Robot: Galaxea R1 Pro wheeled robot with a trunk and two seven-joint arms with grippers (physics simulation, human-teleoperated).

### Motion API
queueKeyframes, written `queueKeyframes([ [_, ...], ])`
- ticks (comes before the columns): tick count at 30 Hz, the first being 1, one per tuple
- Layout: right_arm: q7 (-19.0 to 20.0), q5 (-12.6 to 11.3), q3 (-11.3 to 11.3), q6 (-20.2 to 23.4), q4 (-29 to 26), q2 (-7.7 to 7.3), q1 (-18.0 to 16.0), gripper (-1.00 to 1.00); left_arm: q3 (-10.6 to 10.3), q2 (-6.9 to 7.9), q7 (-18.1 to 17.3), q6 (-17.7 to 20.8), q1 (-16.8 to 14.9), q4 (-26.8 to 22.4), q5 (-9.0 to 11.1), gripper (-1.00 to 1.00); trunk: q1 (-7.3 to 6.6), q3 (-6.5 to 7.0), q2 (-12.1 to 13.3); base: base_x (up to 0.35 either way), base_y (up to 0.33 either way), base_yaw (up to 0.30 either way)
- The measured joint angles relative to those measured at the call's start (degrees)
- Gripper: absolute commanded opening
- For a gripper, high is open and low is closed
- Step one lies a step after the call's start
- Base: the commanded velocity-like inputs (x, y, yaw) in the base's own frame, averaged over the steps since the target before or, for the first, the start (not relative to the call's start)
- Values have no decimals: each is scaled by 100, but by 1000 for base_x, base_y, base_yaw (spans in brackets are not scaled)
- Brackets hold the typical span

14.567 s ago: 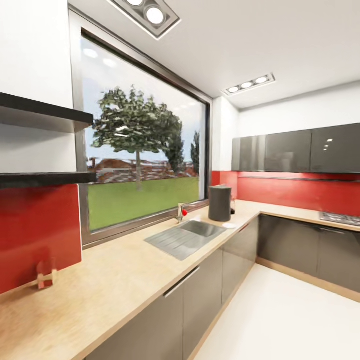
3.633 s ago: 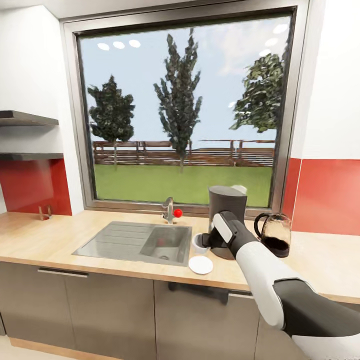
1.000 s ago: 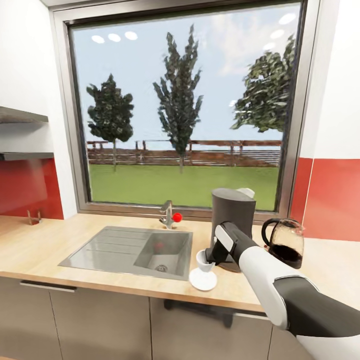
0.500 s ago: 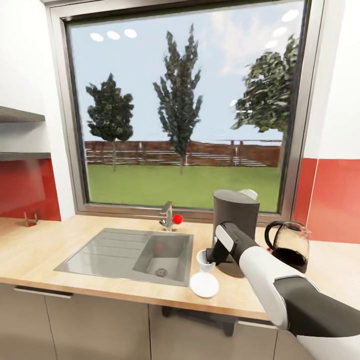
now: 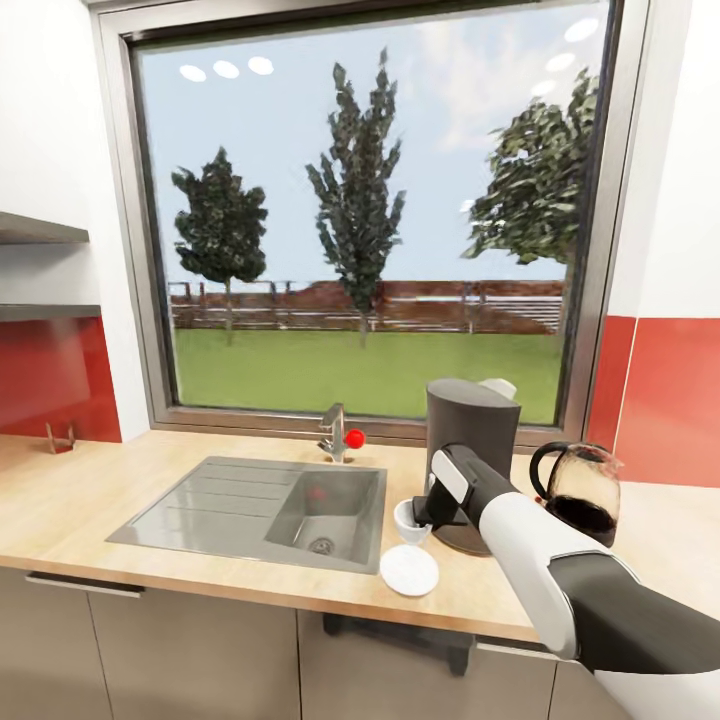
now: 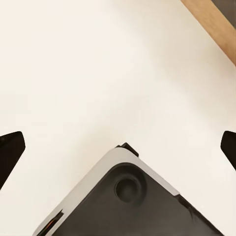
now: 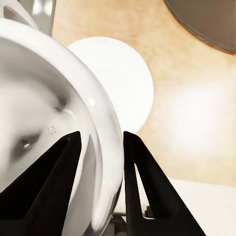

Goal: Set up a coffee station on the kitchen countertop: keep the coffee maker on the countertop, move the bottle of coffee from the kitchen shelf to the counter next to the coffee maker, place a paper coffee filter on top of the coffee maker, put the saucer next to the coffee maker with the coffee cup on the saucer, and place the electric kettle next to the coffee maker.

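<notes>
The dark grey coffee maker (image 5: 472,462) stands on the kitchen countertop (image 5: 120,490) to the right of the sink, with the white paper coffee filter (image 5: 497,386) on its top. The glass electric kettle (image 5: 580,492) stands to its right. My right gripper (image 5: 420,518) (image 7: 101,135) is shut on the wall of the white coffee cup (image 5: 408,517) (image 7: 44,113), holding it just above the far edge of the saucer (image 5: 409,570) (image 7: 125,81). The left gripper (image 6: 118,147) is open over pale floor. The bottle of coffee is out of view.
A steel sink (image 5: 260,505) with a tap (image 5: 335,432) lies left of the saucer. Two dark shelves (image 5: 40,312) hang on the left wall above a red backsplash. The countertop's front edge runs close below the saucer.
Since 3.6 s ago the right gripper has lifted the cup from the counter beside the coffee maker and brought it over the saucer. Over the last half second nothing visibly moved.
</notes>
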Motion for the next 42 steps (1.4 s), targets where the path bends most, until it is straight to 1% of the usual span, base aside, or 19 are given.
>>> queueKeyframes([
  [42,-7,-9,-8,-1,0,16,4,-100,-1,13,0,10,3,8,8,100,923,-746,-1680,0,0,0],
])
